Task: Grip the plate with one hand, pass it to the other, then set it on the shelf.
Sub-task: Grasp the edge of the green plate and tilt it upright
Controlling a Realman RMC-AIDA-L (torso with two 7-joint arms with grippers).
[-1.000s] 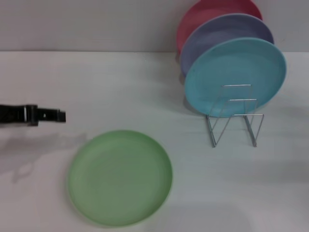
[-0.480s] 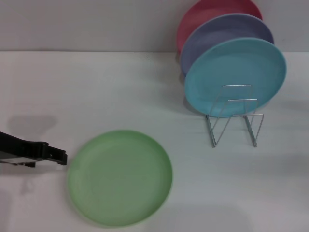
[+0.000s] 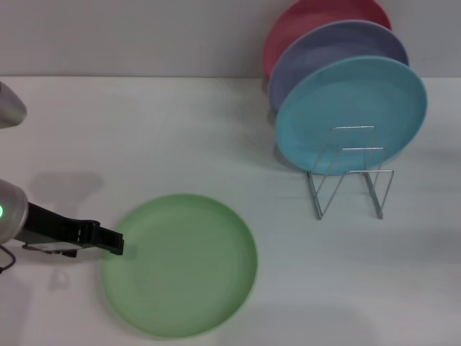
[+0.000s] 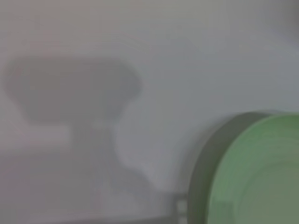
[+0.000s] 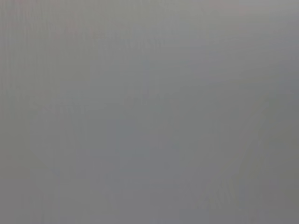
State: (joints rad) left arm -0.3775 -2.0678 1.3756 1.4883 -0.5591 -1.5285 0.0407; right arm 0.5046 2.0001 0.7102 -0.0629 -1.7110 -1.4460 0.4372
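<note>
Left tool [image 3: 115, 242], black, on silver-grey arm w/ green-lit ring, low over white desk [image 3: 144, 130], tip touching or just over left rim of round matte light green plate [image 3: 180, 264]. Fingers apart or together: cannot tell, seen edge-on. Nothing clamped yet, by the look of it. Plate flat on desk, near front edge, well apart from silver wire rack [image 3: 349, 173] w/ V-shaped dividers at right rear. Rack's rear slots taken by turquoise-blue plate [image 3: 351, 114], lavender plate [image 3: 338, 50], pink plate [image 3: 317, 18], all upright; front dividers free. Left wrist view: green rim [image 4: 247, 172] close, arm shadow on desk. Right tool not seen anywhere.

Risks, prob.: shallow rim only a little off desk, so tip could shove plate sideways instead of getting under; thin bite on rim could slip at lift or at handover.
</note>
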